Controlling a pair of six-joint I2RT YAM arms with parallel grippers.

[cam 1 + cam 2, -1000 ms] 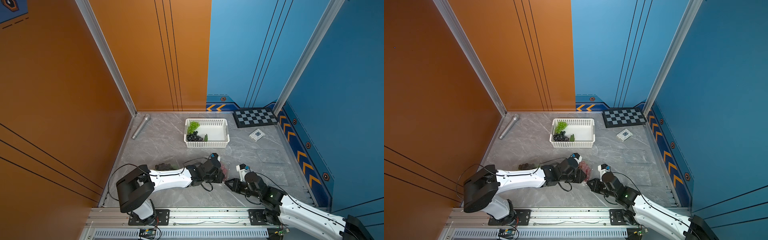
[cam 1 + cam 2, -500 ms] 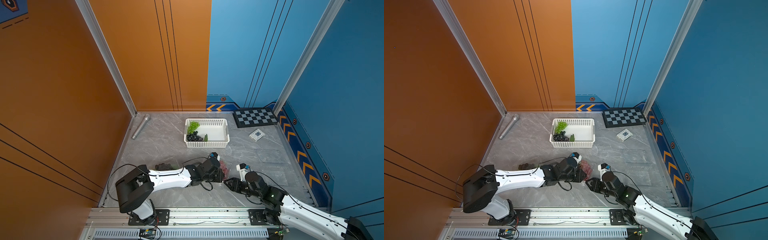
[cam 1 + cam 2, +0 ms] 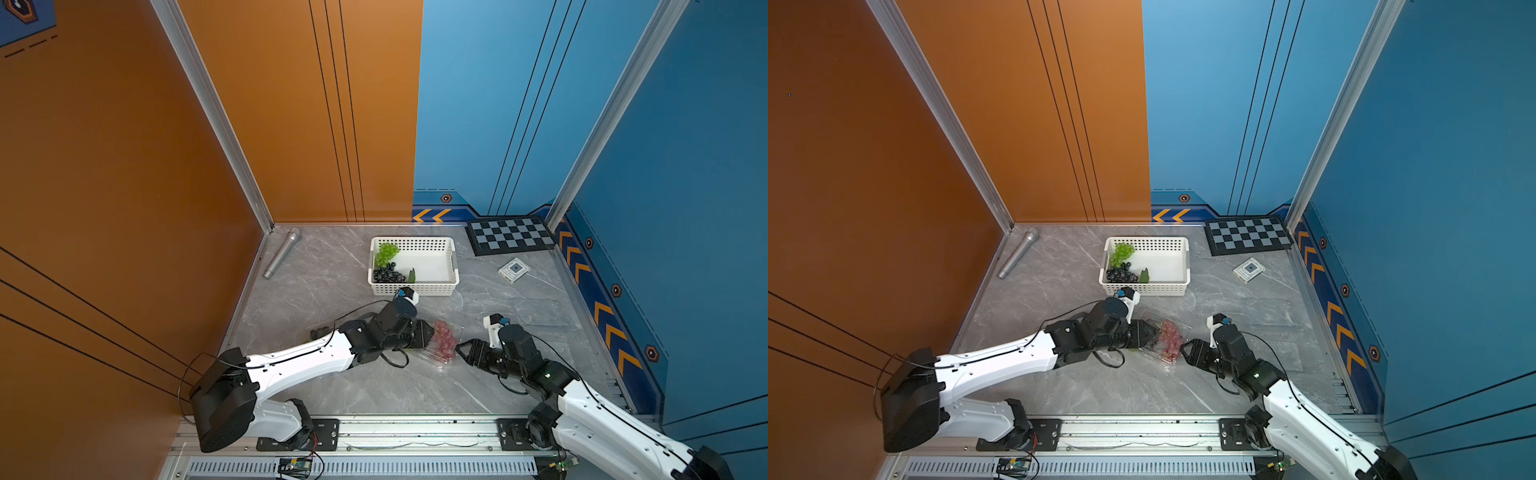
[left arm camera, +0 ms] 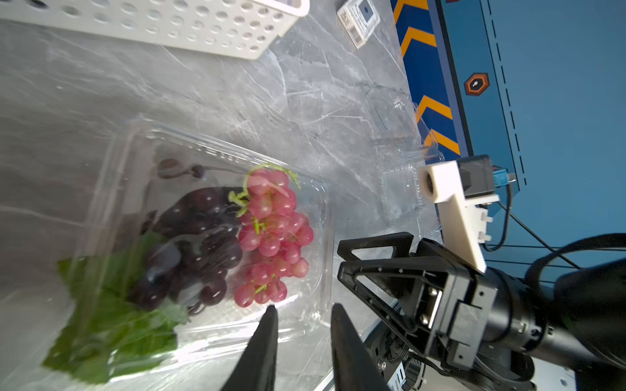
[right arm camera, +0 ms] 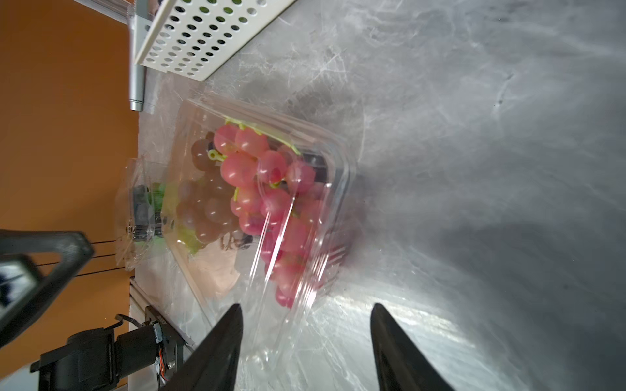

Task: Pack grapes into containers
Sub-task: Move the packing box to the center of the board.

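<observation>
A grey, marble-veined tabletop [image 3: 332, 286] sat in a booth with an orange wall [image 3: 124, 166] at 9 o'clock and blue walls [image 3: 478, 104] from 12 to 3 o'clock. A metal rail [image 3: 415, 428] ran along 6 o'clock.

Toward 12 o'clock stood a white perforated basket [image 3: 440, 243] holding green grapes [image 3: 386, 252] and dark grapes [image 3: 387, 275]. A chequerboard [image 3: 511, 241] lay at 1 o'clock and a silver cylinder [image 3: 282, 253] at 10 o'clock.

Near the table's middle, toward 6 o'clock, lay a clear clamshell container [image 4: 325, 220]. It held pinkish red grapes [image 4: 274, 237], dark purple grapes [image 4: 196, 243] and a green leaf [image 4: 111, 311].

The left gripper [image 4: 304, 306] was at the container's 9 o'clock. Its fingers were narrowly parted around the container's rim and pinched nothing. The right gripper [image 5: 306, 304] was at the container's 4 o'clock. Its fingers were spread wide either side of the plastic edge, released.
</observation>
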